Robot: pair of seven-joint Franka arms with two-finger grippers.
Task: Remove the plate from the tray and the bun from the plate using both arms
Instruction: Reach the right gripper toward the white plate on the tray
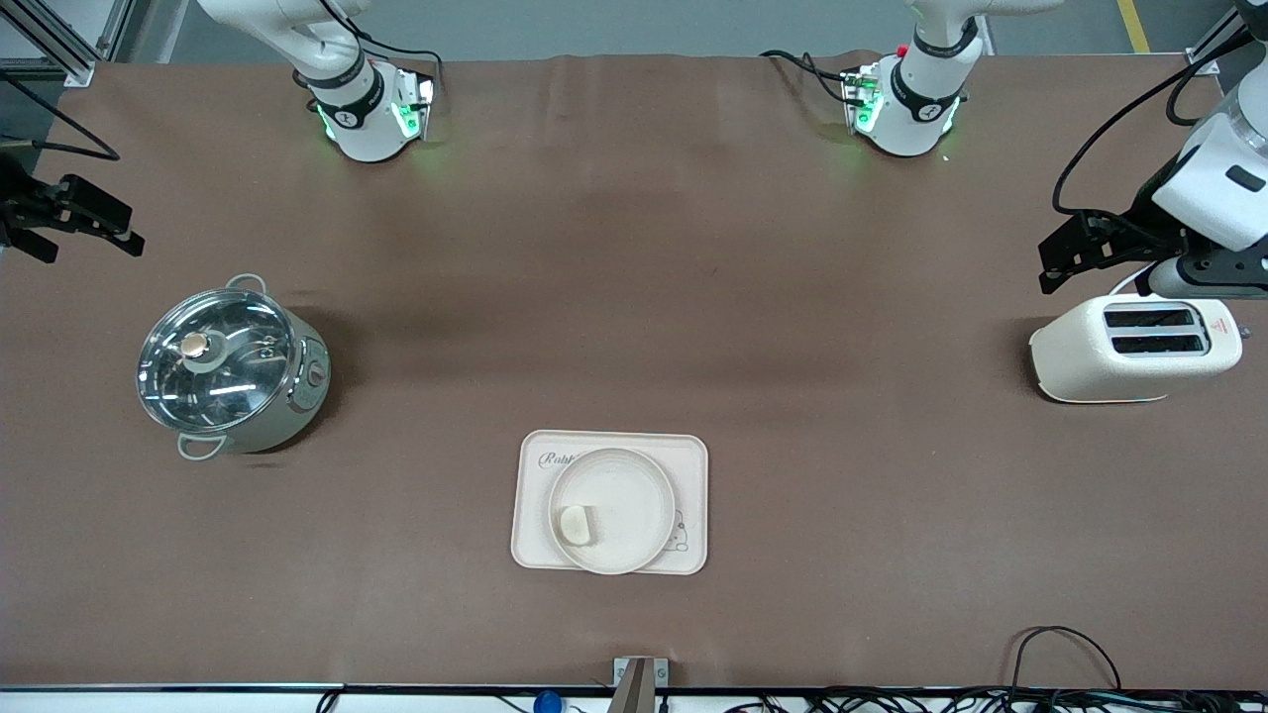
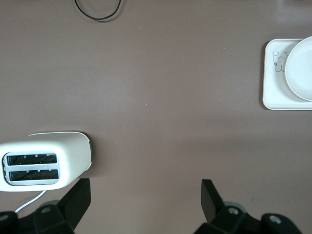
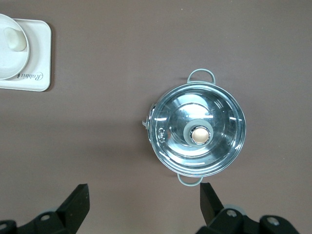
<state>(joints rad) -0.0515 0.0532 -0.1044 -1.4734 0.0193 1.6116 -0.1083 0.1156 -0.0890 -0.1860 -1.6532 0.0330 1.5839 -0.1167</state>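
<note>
The round cream-white plate point(image 1: 624, 505) lies on the rectangular cream tray point(image 1: 693, 456), near the front camera at mid-table. The small pale bun point(image 1: 576, 524) lies on the plate, at its edge toward the right arm's end. My left gripper point(image 1: 1048, 262) hangs open and empty over the table by the toaster; its wrist view point(image 2: 146, 192) shows part of the plate point(image 2: 302, 68), with the bun out of view. My right gripper point(image 1: 99, 250) hangs open and empty at the right arm's end, over bare table by the pot point(image 3: 144, 195); the plate point(image 3: 7, 66) and bun point(image 3: 14, 38) show there.
A steel pot with a glass lid point(image 1: 230, 366) stands toward the right arm's end. A white two-slot toaster point(image 1: 1134, 347) stands toward the left arm's end, its cord trailing. Cables lie along the table edge nearest the front camera point(image 1: 1060, 644).
</note>
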